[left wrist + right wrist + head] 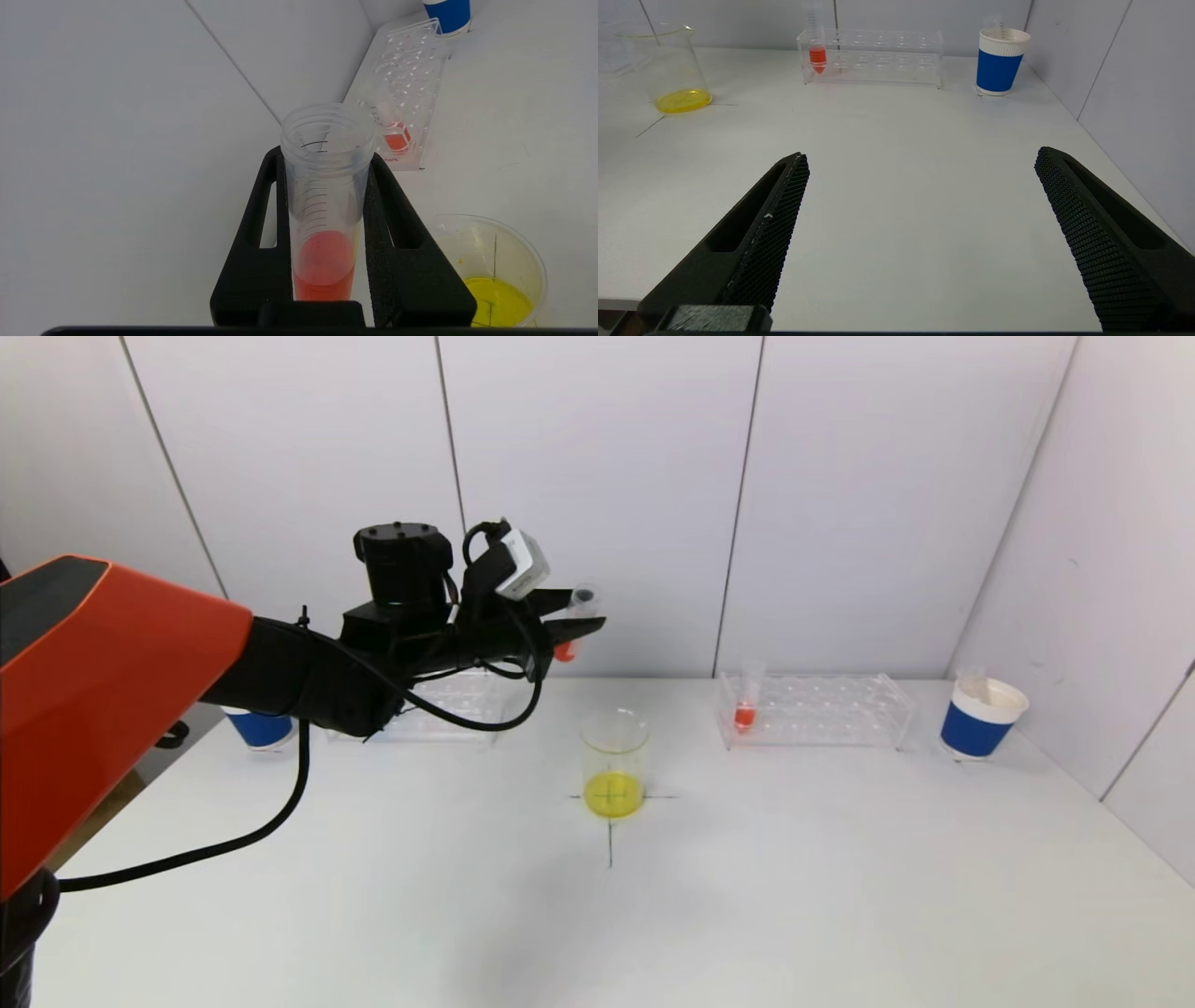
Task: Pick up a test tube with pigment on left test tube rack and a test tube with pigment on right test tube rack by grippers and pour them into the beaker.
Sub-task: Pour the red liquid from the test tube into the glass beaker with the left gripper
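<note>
Above the surface's middle, left of the beaker [614, 763], my left pincer [327, 242] clamps a light, slick, rigid test tube [325, 200] of red pigment mid-barrel. My right pincer [920, 224] gapes wide near the front edge.

We see our left tool [571, 633] raised above the bench [794, 896], clamped on a test tube [574, 621] with orange pigment at its lower end. The tube sits at about eleven o'clock from the beaker [614, 761], which stands at bench centre on a drawn cross with yellow liquid in its bottom. At two o'clock from the beaker the right rack [822, 711] holds one tube with orange pigment [746, 702] at its near-left end. The left rack [457, 705] lies partly behind our arm at ten o'clock. A blue cup [980, 719] stands beyond the right rack, another [260, 728] beyond the left.
</note>
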You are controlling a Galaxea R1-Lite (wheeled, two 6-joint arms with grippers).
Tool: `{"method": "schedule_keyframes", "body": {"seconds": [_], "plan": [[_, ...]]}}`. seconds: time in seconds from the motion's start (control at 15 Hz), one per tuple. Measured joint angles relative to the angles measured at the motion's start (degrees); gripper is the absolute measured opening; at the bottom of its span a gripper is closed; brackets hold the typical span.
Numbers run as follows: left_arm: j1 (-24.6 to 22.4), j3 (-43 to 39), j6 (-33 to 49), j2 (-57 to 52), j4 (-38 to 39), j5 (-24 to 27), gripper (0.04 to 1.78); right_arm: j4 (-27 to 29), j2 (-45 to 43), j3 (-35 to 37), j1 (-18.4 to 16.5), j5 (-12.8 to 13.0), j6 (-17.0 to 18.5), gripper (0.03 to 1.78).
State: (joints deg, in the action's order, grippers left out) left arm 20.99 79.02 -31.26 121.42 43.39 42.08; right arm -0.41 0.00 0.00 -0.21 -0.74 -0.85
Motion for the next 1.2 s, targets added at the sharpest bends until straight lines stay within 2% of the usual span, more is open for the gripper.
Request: {"method": "schedule_keyframes", "body": {"seconds": [0.53, 1.0, 1.2], "plan": [[-0.1, -1.1, -13.5, 1.8, 0.0, 7.5, 0.45, 0.0, 0.0, 0.0, 0.0, 0.0, 0.0, 1.76], [-0.6, -0.7, -21.1, 2.7, 0.1, 9.6, 0.45, 0.0, 0.0, 0.0, 0.0, 0.0, 0.0, 1.76], [-1.0, -0.7, -27.3, 2.8, 0.0, 10.2, 0.45, 0.0, 0.0, 0.0, 0.0, 0.0, 0.0, 1.76]]}}
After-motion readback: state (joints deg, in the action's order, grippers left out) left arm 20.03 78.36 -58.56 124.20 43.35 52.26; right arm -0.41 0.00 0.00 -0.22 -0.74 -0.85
